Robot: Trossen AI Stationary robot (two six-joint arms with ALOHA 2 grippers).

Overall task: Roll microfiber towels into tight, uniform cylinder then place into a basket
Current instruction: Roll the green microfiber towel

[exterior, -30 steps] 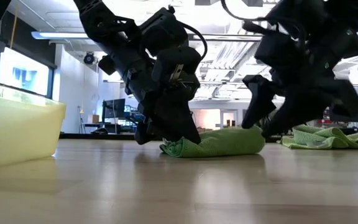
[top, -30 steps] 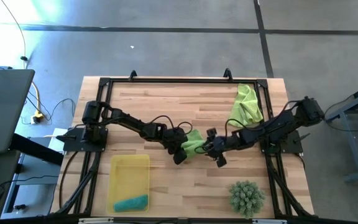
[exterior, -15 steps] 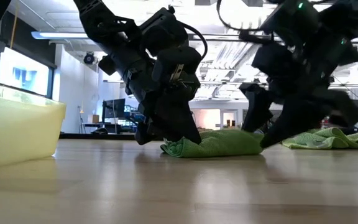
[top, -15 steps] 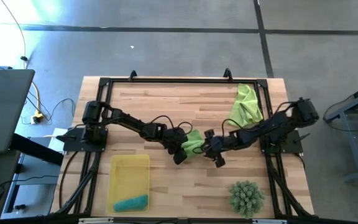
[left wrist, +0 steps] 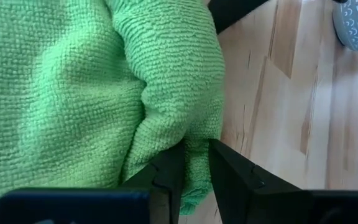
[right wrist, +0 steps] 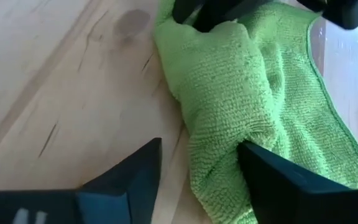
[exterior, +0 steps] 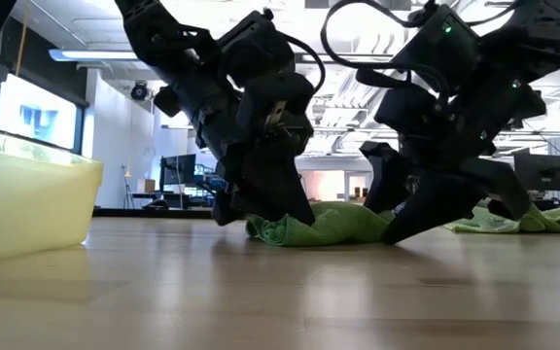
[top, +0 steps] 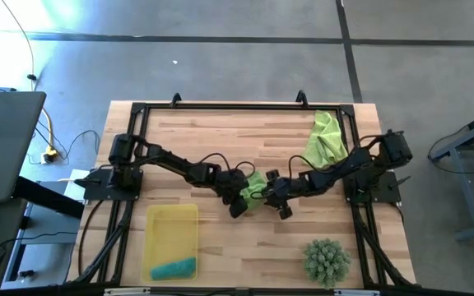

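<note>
Right gripper was moved closer along the table, fingers half open at the lime towel. Left gripper was kept pinched on that towel's edge, approx. mid-table.

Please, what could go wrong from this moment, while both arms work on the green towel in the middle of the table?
1. The left end effector pinches only a thin fold at one end of the green towel, so the cloth may slip out.
2. The right end effector is half open at the other end; closing there may bunch the roll, which looks loose, not tight.
3. Both arms stand very close together and might collide.
</note>
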